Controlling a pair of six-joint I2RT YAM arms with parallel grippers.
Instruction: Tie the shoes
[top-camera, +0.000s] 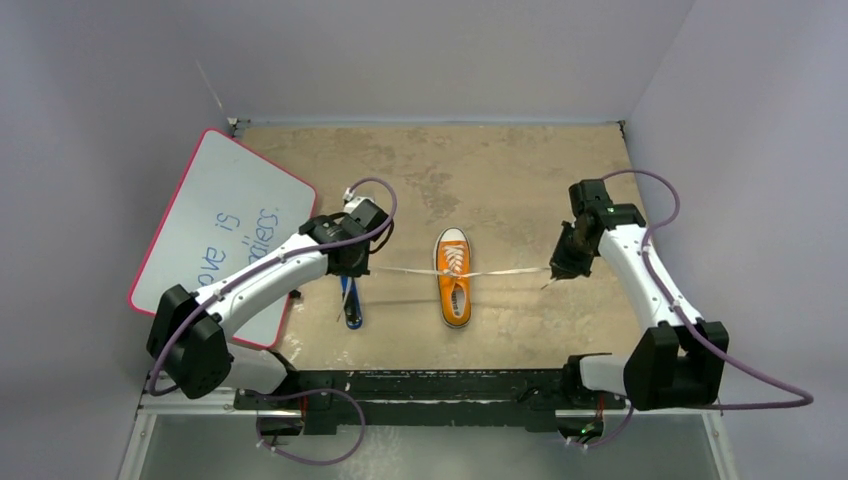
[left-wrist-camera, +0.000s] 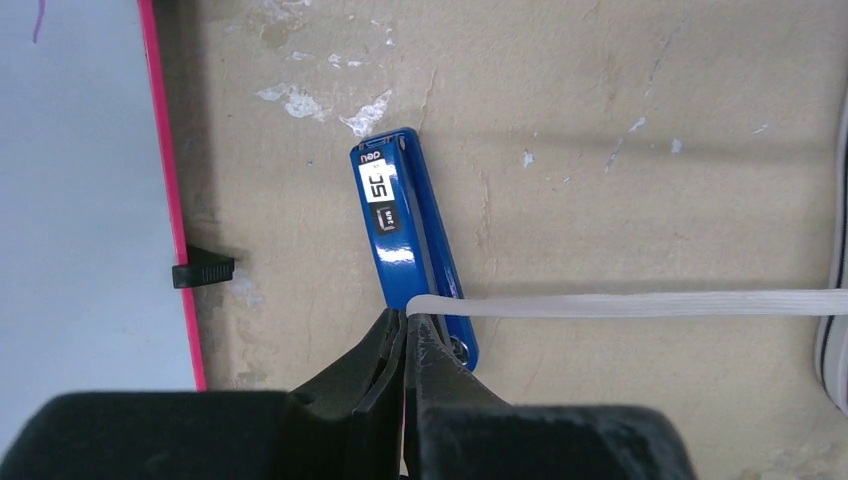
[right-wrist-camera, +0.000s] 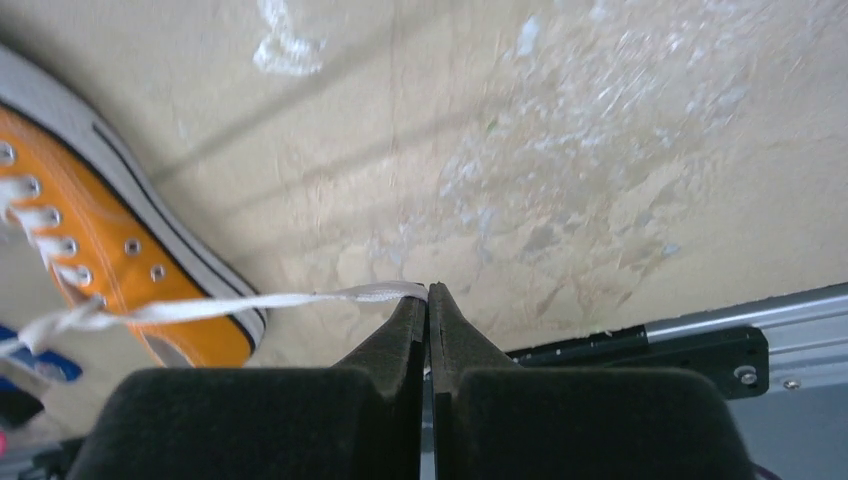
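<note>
Orange sneaker (top-camera: 454, 277) lies at the middle of the table (top-camera: 520, 170), toe away from the arms, white laces (top-camera: 510, 271) stretched taut to both sides. Left gripper (left-wrist-camera: 408, 322) is closed on one lace end, above a blue stapler (left-wrist-camera: 410, 240); right gripper (right-wrist-camera: 428, 296) is closed on the other. Pulling harder could drag or tip the light shoe, or a thin lace could slip from the pinched tips, losing tension.
</note>
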